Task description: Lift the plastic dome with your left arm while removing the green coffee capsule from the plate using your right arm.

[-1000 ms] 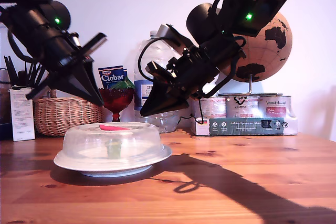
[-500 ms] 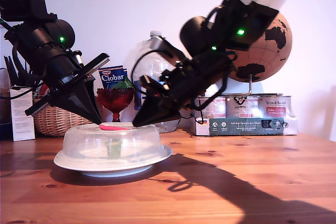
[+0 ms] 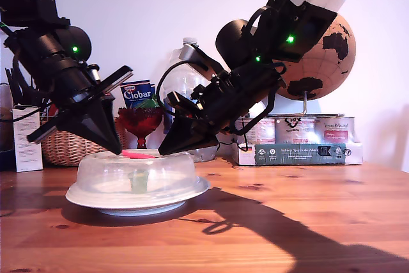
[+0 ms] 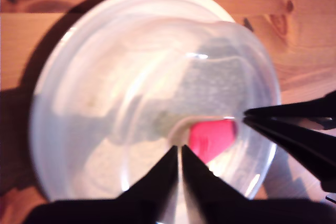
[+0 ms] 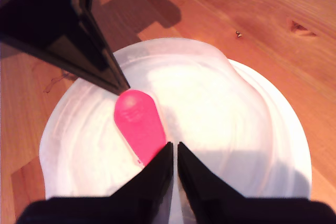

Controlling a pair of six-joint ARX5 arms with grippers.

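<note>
Both tools hang tip-down over the plastic dome [image 3: 137,174], one at each end of its red-pink tab [image 3: 139,155]. The first tool [image 4: 179,150], on the arm with the white upper link, has its fingers drawn together to a thin slit with nothing between them. In the exterior view its tip [image 3: 161,151] sits at the tab's right end. The second tool [image 5: 174,145], on the all-black arm, is likewise nearly closed and empty. Its tip [image 3: 119,150] meets the tab's other end, but contact cannot be confirmed.

The dome rests flat on the plate [image 3: 147,209], the plate's edge showing beyond its rim. The green coffee capsule [image 3: 138,182] stands under the dome near its middle, seen as a pale green shape through the cloudy plastic. The plate sits on the wooden worktop [image 3: 287,222], toward the exterior view's left. Along the worktop's far edge are a wicker basket [image 3: 80,139], a red goblet [image 3: 142,123] and a globe [image 3: 323,62].
</note>
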